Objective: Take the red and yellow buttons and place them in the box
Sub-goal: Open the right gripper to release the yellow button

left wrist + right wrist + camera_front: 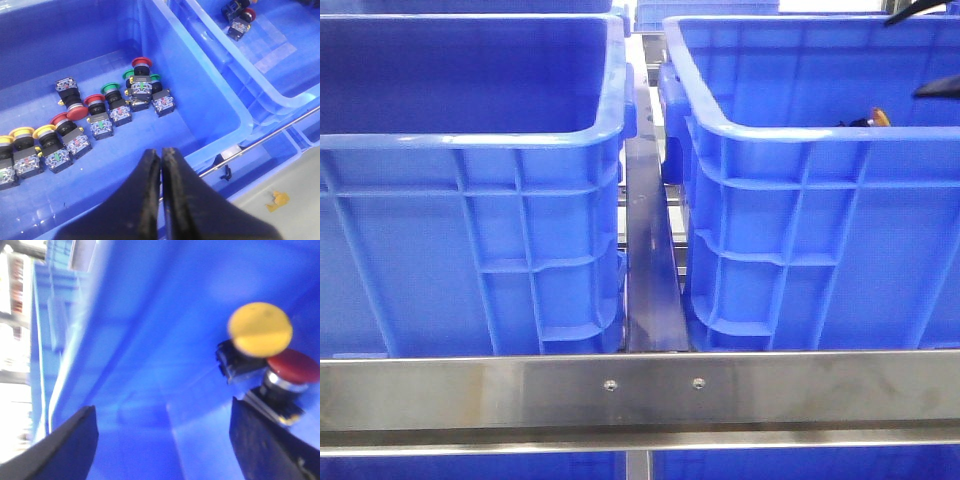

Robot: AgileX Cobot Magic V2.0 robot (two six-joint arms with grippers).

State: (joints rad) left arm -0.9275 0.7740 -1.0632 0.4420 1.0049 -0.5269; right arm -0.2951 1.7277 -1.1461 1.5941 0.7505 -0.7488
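Note:
My left gripper point(161, 152) is shut and empty. It hangs over the near edge of a blue crate point(190, 75) that holds several buttons in a row. Among them are yellow-capped buttons point(21, 133), red-capped ones point(76, 112) and green ones point(110, 88). My right gripper point(163, 407) is open, down inside the box point(150, 315), with nothing between its fingers. A yellow button point(260, 329) and a red button point(292, 367) lie on the box floor, just beside one finger. In the front view the box point(800, 130) stands on the right and a bit of button point(873, 118) shows over its rim.
The two crates stand side by side with a narrow metal-floored gap point(650, 260) between them. The left crate point(470, 135) hides its contents in the front view. A steel rail point(640, 390) runs across the front. A dark part of my right arm point(938, 88) shows above the box.

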